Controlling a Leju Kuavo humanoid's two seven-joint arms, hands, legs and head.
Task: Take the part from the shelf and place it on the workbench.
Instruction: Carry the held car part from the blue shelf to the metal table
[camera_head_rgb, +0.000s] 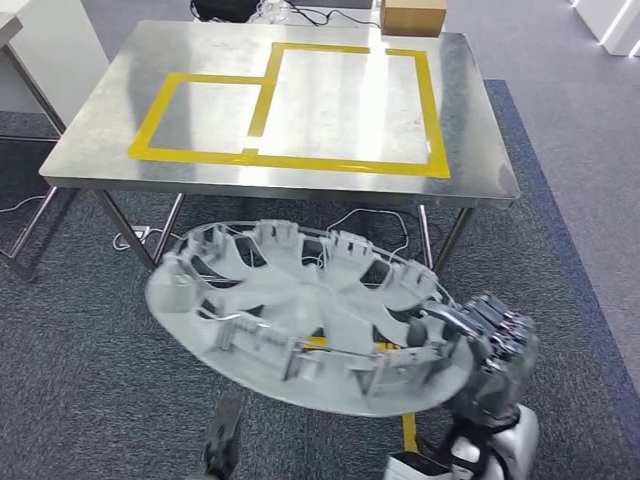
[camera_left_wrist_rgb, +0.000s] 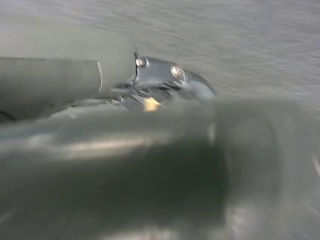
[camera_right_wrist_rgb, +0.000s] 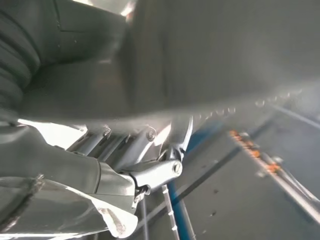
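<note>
— Beyond the right hand (camera_head_rgb: 494, 350), what stood? 
— The workbench (camera_head_rgb: 483, 150). That hand gripped the part (camera_head_rgb: 302, 315) by its right rim. 
— And the left hand (camera_head_rgb: 223, 440)? 
— Under the part's rim; its grip I couldn't tell.

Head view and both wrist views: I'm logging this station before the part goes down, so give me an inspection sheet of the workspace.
Surface: steel workbench, bare, marked with two adjoining yellow tape rectangles.
Job's things: large grey round part, ribbed side up, carried tilted above the carpet, short of the workbench.
Clutter: cardboard box at the bench's far edge.
Hands: right hand grips the part's rim; left hand is under the part, grip too blurred to judge.
Cables: leads on the floor under the bench and behind it.
Surroundings: grey carpet; white furniture at the far left.
</note>
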